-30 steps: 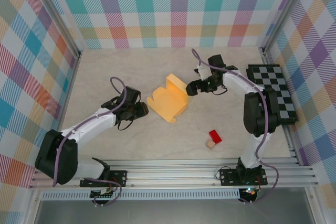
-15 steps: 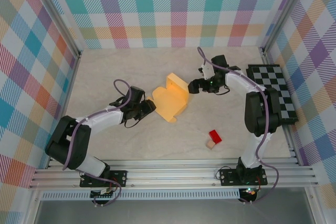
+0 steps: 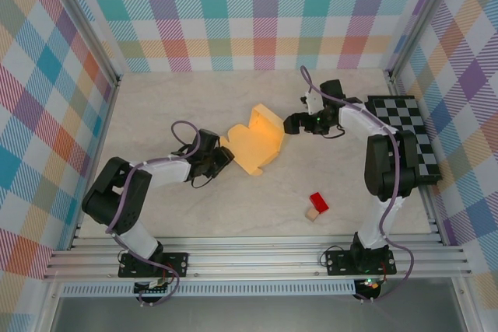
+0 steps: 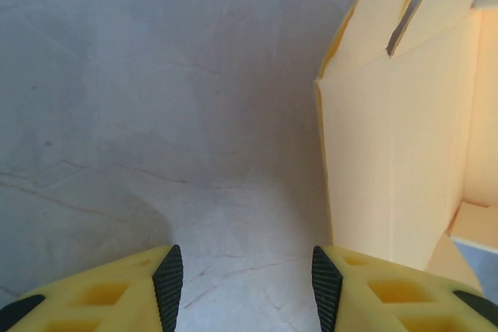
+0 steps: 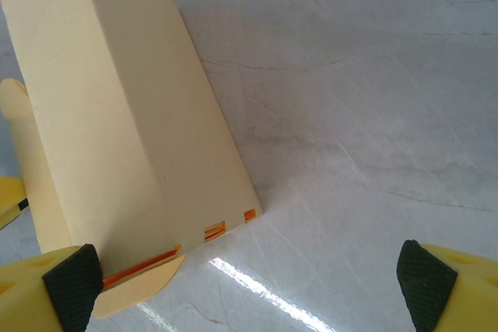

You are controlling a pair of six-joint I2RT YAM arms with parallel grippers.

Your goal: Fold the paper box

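Folding stage: early, by my reading; the box (image 3: 257, 141) is half raised, one wall up and flaps loose, not yet a closed carton.
Box position: middle of the counter (image 3: 156, 106), between the two arms; a small red block (image 3: 319, 200) lies well apart toward the near edge.
Left tool (image 3: 222, 159): fingers partly spread, bare counter between them, pinching nothing; in the wrist view the box's left wall sits just beside one finger.
Right tool (image 3: 292, 124): spread wide, holding nothing; the upright wall stands just beside one finger.
Change, left: the arm has moved in a little and come down over the last second, staying close to the box's left edge.
Change, right: the tool has eased back a little toward the far right.
Change, box: nudged slightly toward the far right.
Meaning: the left side looks to be taking over as pusher or brace; the next fold likely needs a flap pressed in while the other tool steadies the wall.
Risk: thin card may slide rather than crease.
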